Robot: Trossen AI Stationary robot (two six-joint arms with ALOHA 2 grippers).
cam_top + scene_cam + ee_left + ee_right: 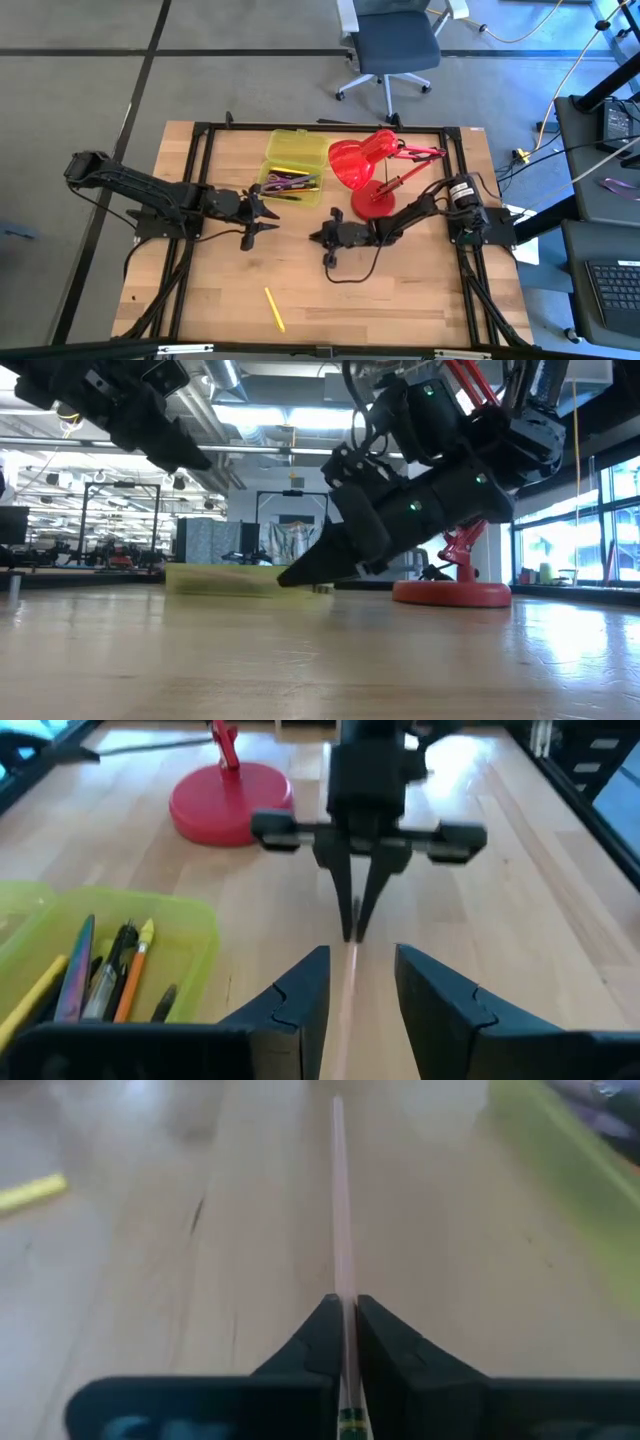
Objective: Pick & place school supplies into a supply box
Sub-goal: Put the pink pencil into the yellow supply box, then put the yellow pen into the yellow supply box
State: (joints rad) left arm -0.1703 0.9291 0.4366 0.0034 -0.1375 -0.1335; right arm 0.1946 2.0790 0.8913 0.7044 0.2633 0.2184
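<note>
The box [292, 172] sits open at the back of the counter [400, 290], its lid folded back, just beside the red lamp [368, 170]. Its tray holds several pens and pencils [110, 970] lying lengthwise together: yellow, purple, black and orange ones show in the left wrist view.

The right claw [345, 1325] is low over the middle of the counter, narrowed onto a thin pale pink pencil [341, 1200] that is held just above the wood and runs forward from between its fingers.

The left claw [355, 982] faces it from the box side, fingers moderately spread and holding nothing, with the pencil's far end well below their tips.

A yellow pencil [274, 309] lies alone near the counter's front edge, well apart from the box.
</note>
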